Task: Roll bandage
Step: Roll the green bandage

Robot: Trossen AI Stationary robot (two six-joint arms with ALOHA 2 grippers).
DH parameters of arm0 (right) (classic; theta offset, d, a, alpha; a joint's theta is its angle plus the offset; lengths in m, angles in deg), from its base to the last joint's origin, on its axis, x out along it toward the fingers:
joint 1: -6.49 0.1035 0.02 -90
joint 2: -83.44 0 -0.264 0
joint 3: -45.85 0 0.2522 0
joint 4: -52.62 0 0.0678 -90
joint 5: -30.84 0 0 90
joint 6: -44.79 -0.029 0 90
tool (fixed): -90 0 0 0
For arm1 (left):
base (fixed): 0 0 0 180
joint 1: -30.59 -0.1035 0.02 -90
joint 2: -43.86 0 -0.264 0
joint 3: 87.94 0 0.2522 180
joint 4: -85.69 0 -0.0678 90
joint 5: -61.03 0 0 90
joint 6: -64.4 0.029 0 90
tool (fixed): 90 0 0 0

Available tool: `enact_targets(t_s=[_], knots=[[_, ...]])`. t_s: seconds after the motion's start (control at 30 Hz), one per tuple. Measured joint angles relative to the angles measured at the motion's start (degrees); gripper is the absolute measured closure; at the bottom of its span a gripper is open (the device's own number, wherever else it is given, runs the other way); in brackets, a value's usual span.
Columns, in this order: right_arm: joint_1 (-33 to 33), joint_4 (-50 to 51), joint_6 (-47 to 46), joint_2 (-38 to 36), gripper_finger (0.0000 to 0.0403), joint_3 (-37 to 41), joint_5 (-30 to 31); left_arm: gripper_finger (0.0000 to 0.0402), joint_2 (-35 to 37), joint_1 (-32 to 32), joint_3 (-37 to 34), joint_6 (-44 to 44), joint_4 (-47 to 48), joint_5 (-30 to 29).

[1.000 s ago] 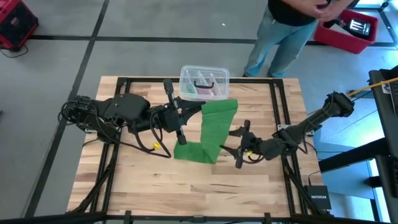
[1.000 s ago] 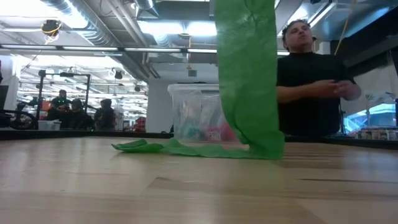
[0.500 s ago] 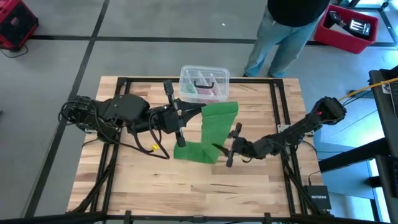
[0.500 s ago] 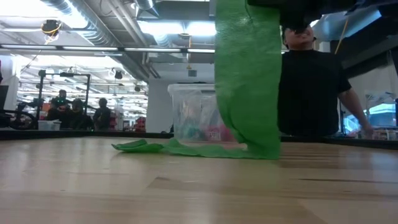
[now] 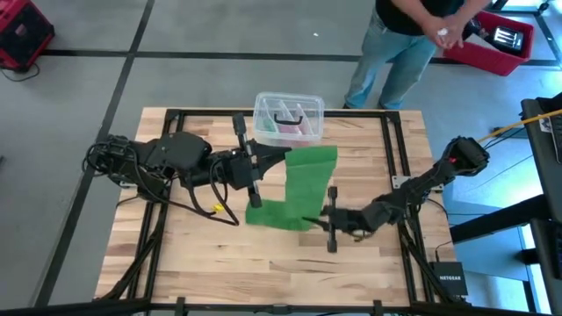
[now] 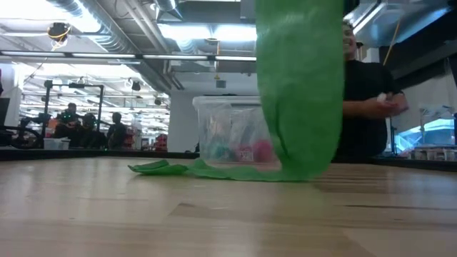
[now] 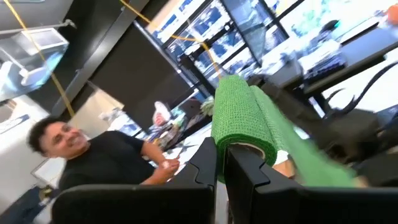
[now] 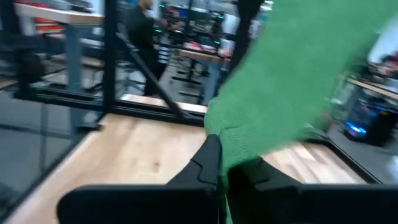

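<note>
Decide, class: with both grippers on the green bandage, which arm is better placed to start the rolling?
Probably the left. The left gripper is shut on the bandage at its raised end, where the fabric already curls over the fingers. The right gripper pinches the strip lower, better suited to keeping tension.

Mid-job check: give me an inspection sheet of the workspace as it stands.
Surface: wooden table, black frame around it.
Job's things: green bandage, upper end lifted, lower end lying on the table.
Clutter: clear plastic box at the far edge.
Hands: left hand shut on the bandage's upper end; right hand shut on its raised middle part.
Cables: bundle at the left arm's base.
Surroundings: person behind the table, red bin.
</note>
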Motion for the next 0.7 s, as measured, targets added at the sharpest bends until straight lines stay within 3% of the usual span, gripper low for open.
enact_targets(t_s=[0.2,0.5,0.7], knots=[[8.3,5.7,5.5,-0.3,0.0395,-7.0,1.8,0.0396,0.0,-2.3,-1.5,1.8,0.6,-3.9],[17.5,27.9,12.5,-0.3,0.0399,-24.3,11.8,0.0398,0.1,-3.7,-8.3,1.7,1.0,-4.4],[20.8,30.8,15.7,-0.3,0.0400,-29.1,14.7,0.0399,0.2,-3.9,-14.2,-0.5,-0.6,-4.4]])
